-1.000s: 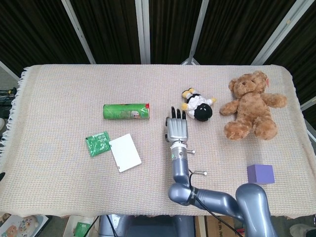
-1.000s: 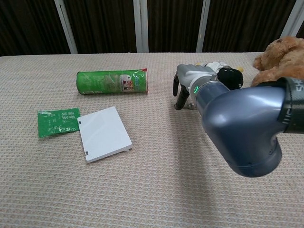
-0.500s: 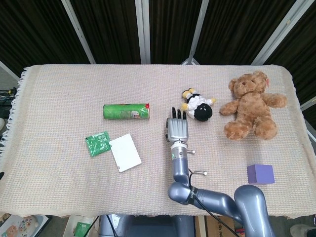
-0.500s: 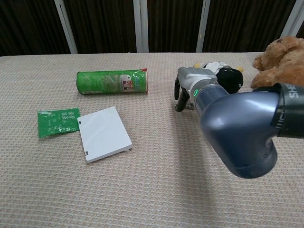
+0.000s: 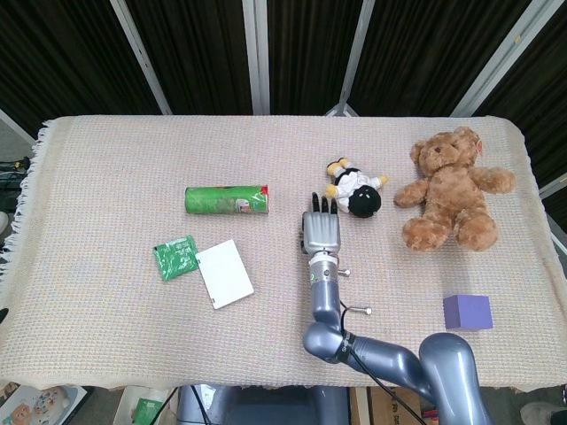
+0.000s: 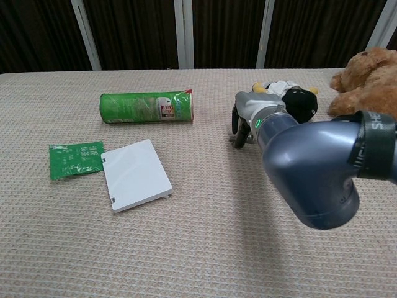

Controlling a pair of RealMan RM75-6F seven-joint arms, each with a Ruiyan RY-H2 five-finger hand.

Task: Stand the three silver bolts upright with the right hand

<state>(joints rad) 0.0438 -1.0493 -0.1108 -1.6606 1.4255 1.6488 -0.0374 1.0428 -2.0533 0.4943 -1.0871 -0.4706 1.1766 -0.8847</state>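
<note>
The fingers (image 5: 320,205) of the right hand (image 5: 322,232) pointed away from the robot and curled down toward the cloth, their tips near the table (image 5: 106,177) surface in the chest view. Whether they had closed on a bolt could not be told: the palm and wrist hid most of what lay beneath them, and only a little silver showed by the fingers. From the downward curl, the hand was probably set to pick up or settle something small.

Just behind the hand, beside its wrist, one silver bolt (image 5: 344,273) lay on its side on the cloth. A second silver bolt (image 5: 359,310) lay further back, beside the forearm, also on its side. A third was only partly to be seen in the chest view, under the hand. So by the look of things, at least two bolts were not yet stood up.

The left hand did not show in either view.

Further out, a small black and white plush toy (image 5: 354,189) lay just beyond the fingertips, near enough to be nudged by a reach forward. A brown teddy bear (image 5: 452,188) sat to its right, a purple block (image 5: 467,312) near the table's front edge. To the left lay a green tube (image 5: 226,200), a green packet (image 5: 175,257) and a white card (image 5: 224,274), well apart from the work.
</note>
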